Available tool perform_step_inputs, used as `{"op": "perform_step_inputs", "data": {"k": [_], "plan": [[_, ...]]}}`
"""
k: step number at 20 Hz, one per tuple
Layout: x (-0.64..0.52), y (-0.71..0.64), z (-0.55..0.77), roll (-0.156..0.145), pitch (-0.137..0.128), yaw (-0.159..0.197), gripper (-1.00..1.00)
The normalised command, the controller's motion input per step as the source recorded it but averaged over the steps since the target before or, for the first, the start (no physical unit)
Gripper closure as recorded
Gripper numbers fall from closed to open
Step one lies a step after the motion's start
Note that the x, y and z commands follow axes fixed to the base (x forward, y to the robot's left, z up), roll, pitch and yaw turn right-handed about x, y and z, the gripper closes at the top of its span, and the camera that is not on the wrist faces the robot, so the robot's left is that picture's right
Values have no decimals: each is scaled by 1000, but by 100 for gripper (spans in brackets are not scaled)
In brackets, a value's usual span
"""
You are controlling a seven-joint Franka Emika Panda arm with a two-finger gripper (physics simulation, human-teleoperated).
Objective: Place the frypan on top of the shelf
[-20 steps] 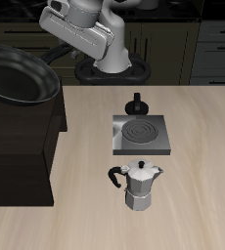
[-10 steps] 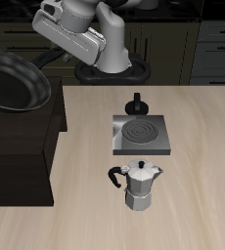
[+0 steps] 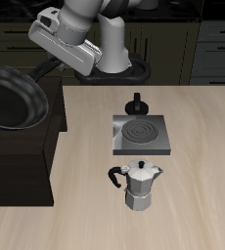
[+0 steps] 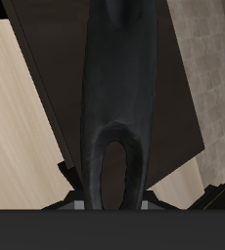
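**Frypan held over the dark shelf**

At the left edge of the exterior view, the frypan (image 3: 9, 98) is seen above the top of the black shelf (image 3: 26, 166), its round glossy bowl partly cut off by the picture's edge. Whether the pan's base touches the shelf top cannot be told. The pan's long handle (image 3: 46, 66) rises at a slant from the bowl toward the gripper (image 3: 58, 54), by which it is clasped: in the wrist view the handle (image 4: 119, 98) is shown running straight out from between the jaws, with the hanging loop at its end lying closest to the fingers, so the jaws are closed on the handle.

Farther along, on the pale wooden table (image 3: 202, 176), a flat grey square stove plate (image 3: 139, 134) with a spiral ring is found, and a small black knob-like object (image 3: 136, 103) stands just behind it. Nearer the table's front edge, a silver moka pot (image 3: 139, 186) with a black handle and lid knob is set upright, just apart from the stove plate.
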Motion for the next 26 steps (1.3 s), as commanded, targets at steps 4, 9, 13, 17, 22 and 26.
{"op": "perform_step_inputs", "data": {"k": [4, 9, 13, 17, 22, 26], "plan": [[32, -80, -184, -17, 36, -3, 100], [61, -138, -194, -30, 27, 17, 100], [44, -2, -223, 6, 42, 12, 100], [48, -27, -173, -10, 13, 35, 100], [8, 110, -107, 3, 5, 35, 100], [-95, 158, -52, -11, 58, 6, -100]]}}
